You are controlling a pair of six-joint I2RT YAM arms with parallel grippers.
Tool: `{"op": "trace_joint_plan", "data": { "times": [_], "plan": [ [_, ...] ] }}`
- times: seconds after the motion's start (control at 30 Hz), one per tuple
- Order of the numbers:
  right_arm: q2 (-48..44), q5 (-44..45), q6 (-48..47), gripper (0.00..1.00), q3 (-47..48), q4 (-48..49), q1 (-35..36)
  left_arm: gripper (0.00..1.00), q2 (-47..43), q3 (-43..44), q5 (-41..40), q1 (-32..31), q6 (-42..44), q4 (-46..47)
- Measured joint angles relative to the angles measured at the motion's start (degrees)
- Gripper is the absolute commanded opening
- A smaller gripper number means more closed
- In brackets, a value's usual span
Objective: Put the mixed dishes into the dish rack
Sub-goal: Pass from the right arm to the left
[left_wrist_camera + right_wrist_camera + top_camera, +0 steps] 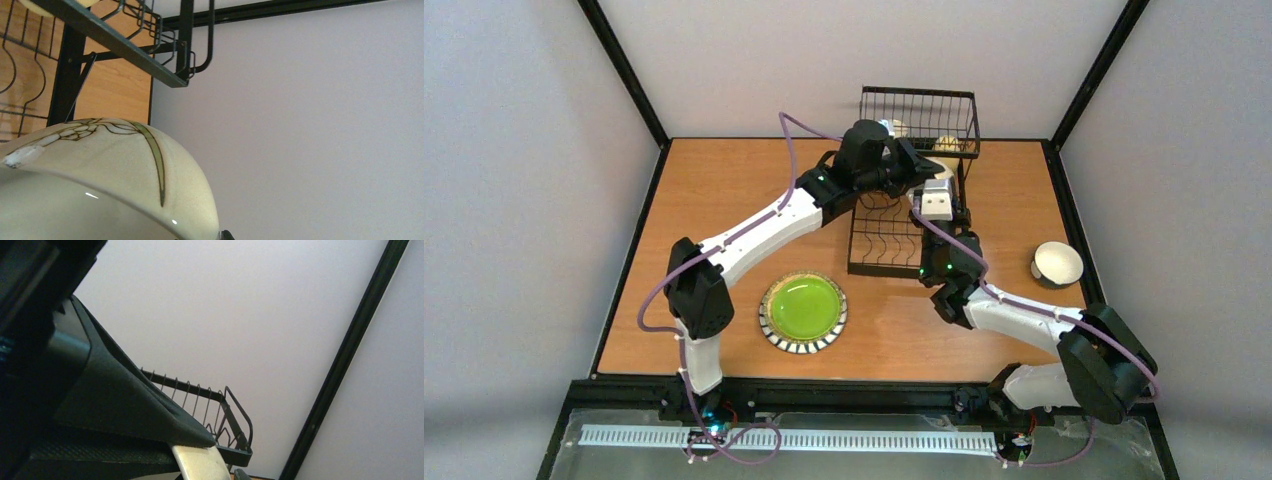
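1. Closest to the left wrist lens is a cream bowl. It is glossy, with an olive leaf-and-stem drawing outlined in dark lines on its outer wall and a small white patch near the rim.
2. The left pincer is closed tight on this bowl. It holds the bowl tilted over the far end of the rack's base, just beside the frame of the raised tier.
3. The dish rack is black wire. Its flat slotted base runs near to far at the middle of the wooden surface, and a raised basket stands at its far end.
4. The right pincer reaches to the same spot, just right of the left one. Dark parts and a sliver of cream fill only the left and bottom of its wrist view, so I cannot tell how wide its jaws stand or whether it touches anything.
5. Dishes, counted:
   - One lime-green plate with a black-and-white striped rim lies flat, near and left of the rack.
   - One white bowl stands upright on the right, well apart from the rack.
   - Two pale dishes sit in the basket, mostly hidden by wires.
   - One is the held bowl, which makes five in all.
6. There is one rack.
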Motion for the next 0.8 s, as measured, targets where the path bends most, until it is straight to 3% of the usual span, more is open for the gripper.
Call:
{"op": "trace_joint_plan", "data": {
  "times": [0.53,0.8],
  "plan": [
    [-4.5,-3.4,8.2,0.65,0.6,-7.6,-0.2,0.0,-2.3,-2.8,-0.1,0.2,6.4,2.9],
    [-8.0,-5.0,12.3,0.69,0.7,-14.4,-0.2,0.0,-2.9,-3.7,0.3,0.2,9.5,3.2]
  ]
}}
